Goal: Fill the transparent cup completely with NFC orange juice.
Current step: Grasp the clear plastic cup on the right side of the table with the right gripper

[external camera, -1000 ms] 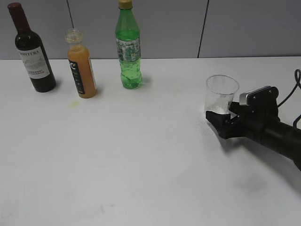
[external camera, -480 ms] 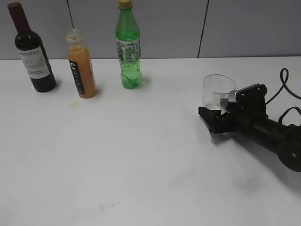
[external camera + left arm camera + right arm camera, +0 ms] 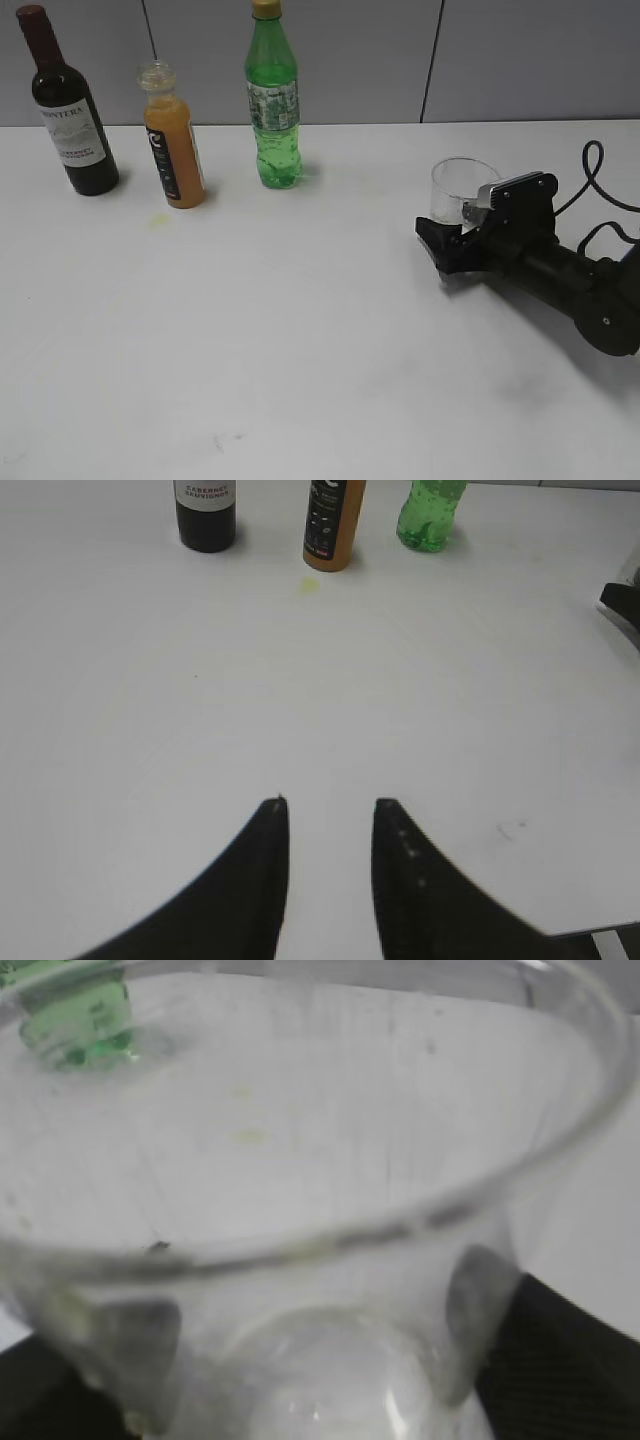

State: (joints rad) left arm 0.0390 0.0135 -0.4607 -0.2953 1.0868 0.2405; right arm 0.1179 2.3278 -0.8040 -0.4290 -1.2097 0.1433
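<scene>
The transparent cup (image 3: pixel 462 186) stands empty at the right of the white table (image 3: pixel 300 330), between the fingers of my right gripper (image 3: pixel 455 232). In the right wrist view the cup (image 3: pixel 330 1210) fills the frame, with a dark finger on each side (image 3: pixel 310 1360). The NFC orange juice bottle (image 3: pixel 173 145) stands upright at the back left, full, with a clear cap; its lower part shows in the left wrist view (image 3: pixel 333 525). My left gripper (image 3: pixel 330 805) is open and empty over bare table, far from the bottles.
A dark wine bottle (image 3: pixel 70 110) stands left of the juice and a green soda bottle (image 3: pixel 272 100) right of it. A small yellow stain (image 3: pixel 158 220) lies in front of the juice bottle. A grey wall runs behind the table.
My right gripper has moved a little to the left along the table, and the cup has moved with it. The bottles have not moved.
</scene>
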